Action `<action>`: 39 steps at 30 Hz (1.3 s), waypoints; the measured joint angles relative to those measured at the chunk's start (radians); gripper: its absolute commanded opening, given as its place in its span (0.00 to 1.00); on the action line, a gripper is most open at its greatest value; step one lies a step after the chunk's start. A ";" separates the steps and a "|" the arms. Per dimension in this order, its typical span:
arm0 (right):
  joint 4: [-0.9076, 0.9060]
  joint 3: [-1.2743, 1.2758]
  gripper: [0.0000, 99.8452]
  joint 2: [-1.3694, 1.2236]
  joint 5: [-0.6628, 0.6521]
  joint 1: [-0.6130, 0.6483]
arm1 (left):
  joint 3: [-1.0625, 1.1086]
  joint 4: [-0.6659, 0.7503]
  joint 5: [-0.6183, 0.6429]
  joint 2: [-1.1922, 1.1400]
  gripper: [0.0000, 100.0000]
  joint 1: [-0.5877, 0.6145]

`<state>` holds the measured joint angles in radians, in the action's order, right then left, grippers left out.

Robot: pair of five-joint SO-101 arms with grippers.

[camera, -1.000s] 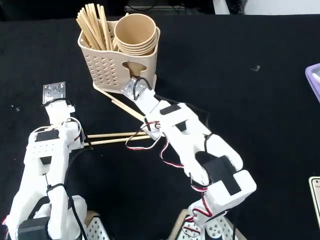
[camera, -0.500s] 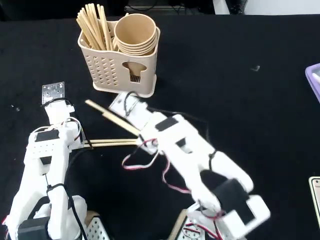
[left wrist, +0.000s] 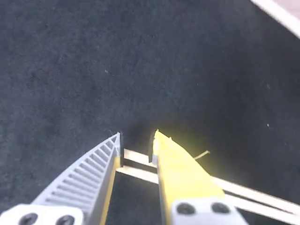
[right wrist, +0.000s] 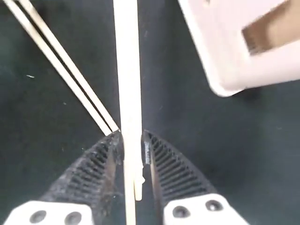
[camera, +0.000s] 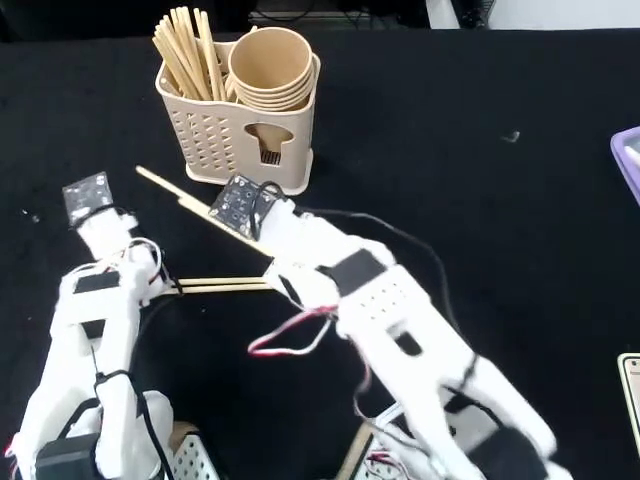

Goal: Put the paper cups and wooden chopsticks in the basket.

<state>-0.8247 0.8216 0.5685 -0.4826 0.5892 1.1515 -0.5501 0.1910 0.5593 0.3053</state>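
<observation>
Wooden chopsticks [right wrist: 126, 70], one pair, are clamped between the closed jaws of the right pincer [right wrist: 131, 136], with most of their length running out past the fingertips. In the high view this held pair [camera: 165, 185] is seen slanting away to the left in front of the basket [camera: 215, 140], near it but apart from it. In the basket a bundle of chopsticks [camera: 185, 50] is stood upright beside the stacked paper cups [camera: 270, 60]. A second pair [camera: 225, 285] is laid flat on the black worktop [camera: 480, 200], between the two arms. Its ends are seen in the left wrist view in the narrow gap of the left pincer [left wrist: 136, 140], whose jaws are parted and gripping nothing. Whether the tips touch that pair [left wrist: 253, 194] cannot be told.

Compared with a second ago, the right pincer has been drawn back from the foot of the basket and to the left, and the held pair has been carried with it. The left arm [camera: 95, 310] has been shifted slightly to the left. The lying pair has shifted slightly, its two sticks now closer together.
</observation>
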 measured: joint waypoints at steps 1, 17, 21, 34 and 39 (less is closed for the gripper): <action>-0.003 0.000 0.01 0.048 0.000 0.000 | 0.000 0.005 0.002 0.000 0.12 0.017; 0.493 -0.163 0.01 0.324 0.460 0.000 | 0.000 0.012 0.158 0.000 0.12 0.137; 0.779 -0.163 0.01 0.222 0.463 0.002 | 0.000 0.012 0.158 0.000 0.12 0.137; 1.088 -0.548 0.01 -0.477 0.465 0.002 | 0.000 0.012 0.158 0.000 0.12 0.137; 1.088 -0.778 0.01 -0.709 0.465 0.002 | 0.000 0.012 0.158 0.000 0.12 0.137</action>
<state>0.2631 0.0437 -0.1404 -0.0176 0.5907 1.1515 -0.5378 0.3491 0.5593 0.4419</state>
